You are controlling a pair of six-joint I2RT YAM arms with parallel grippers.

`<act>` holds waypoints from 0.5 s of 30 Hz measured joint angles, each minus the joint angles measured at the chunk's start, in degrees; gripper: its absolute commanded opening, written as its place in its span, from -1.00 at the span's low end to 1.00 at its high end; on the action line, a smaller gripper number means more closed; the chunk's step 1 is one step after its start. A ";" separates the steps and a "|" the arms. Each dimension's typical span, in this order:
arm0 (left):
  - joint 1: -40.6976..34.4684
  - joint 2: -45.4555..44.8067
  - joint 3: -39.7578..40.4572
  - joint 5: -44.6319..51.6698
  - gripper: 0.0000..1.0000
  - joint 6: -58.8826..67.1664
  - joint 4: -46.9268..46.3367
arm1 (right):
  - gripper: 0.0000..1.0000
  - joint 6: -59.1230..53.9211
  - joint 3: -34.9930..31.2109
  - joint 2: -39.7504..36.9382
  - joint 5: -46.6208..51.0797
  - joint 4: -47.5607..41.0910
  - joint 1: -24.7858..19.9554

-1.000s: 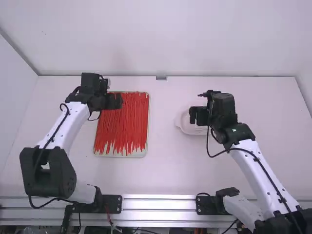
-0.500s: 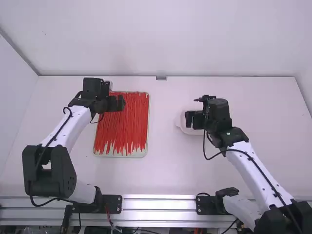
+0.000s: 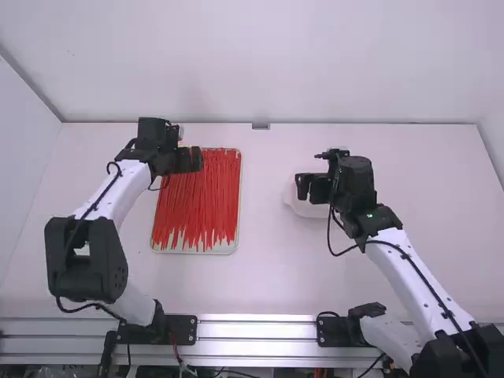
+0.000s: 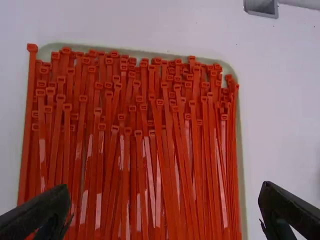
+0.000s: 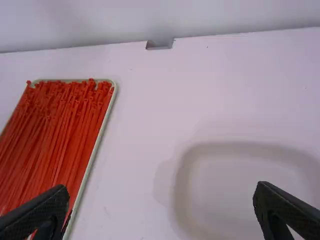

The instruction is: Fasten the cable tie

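High view, ties: long orange-red plastic cable ties point(image 3: 197, 201) lie heaped lengthwise on a pale green rounded tray point(image 3: 193, 250); none is lifted or looped yet.
Left gripper point(image 3: 187, 162): hangs over the tray's far end, by the tie heads. Its fingers are wide apart, lined up, I'd guess, to pinch one out.
Right gripper point(image 3: 309, 187): above a shallow white dish point(image 3: 290, 198), fingers apart and holding nothing.
Dish: probably meant for fastened ties.
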 measured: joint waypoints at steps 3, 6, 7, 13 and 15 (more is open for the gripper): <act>0.00 0.20 0.13 0.00 0.98 0.00 -1.09 | 0.96 -0.28 0.00 0.02 0.02 1.40 0.48; 0.00 0.20 0.15 0.00 0.98 -1.25 -1.84 | 0.96 -0.17 0.00 0.00 -0.33 1.70 0.33; 0.00 0.20 0.15 0.02 0.98 -1.33 -2.03 | 0.97 -0.13 0.00 0.00 -0.39 1.64 0.24; 0.00 0.20 0.15 0.35 0.98 -3.67 -2.84 | 0.97 -0.26 0.00 0.00 -3.76 -0.13 -2.01; -0.02 0.20 0.15 0.24 0.98 -3.61 -0.81 | 0.96 0.31 0.00 0.00 -5.66 -0.24 -2.49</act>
